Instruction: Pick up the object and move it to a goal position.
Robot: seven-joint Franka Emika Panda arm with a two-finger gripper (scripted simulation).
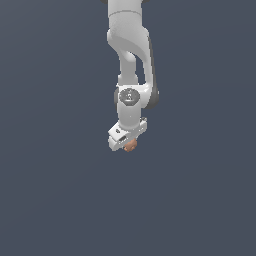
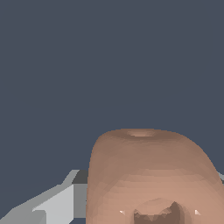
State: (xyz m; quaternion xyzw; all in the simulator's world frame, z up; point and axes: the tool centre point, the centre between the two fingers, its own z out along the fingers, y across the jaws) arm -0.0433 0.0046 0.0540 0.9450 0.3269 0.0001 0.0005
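The object (image 1: 131, 145) is a small, lumpy brown-orange ball that peeks out from under the white gripper (image 1: 127, 142) near the middle of the exterior view. In the wrist view the object (image 2: 148, 153) fills the lower part of the picture, very close to the camera, with a dimple on its upper side and a hollow on its near face. It sits between the two fingers of my gripper (image 2: 148, 177). One grey finger (image 2: 59, 203) lies against the ball's side; the other finger shows only as a sliver at the picture's edge. The jaws are shut on the ball.
A plain dark blue-grey surface (image 1: 50, 190) lies all around. The white arm (image 1: 130, 50) comes in from the top edge of the exterior view. No other object, container or marker shows in either view.
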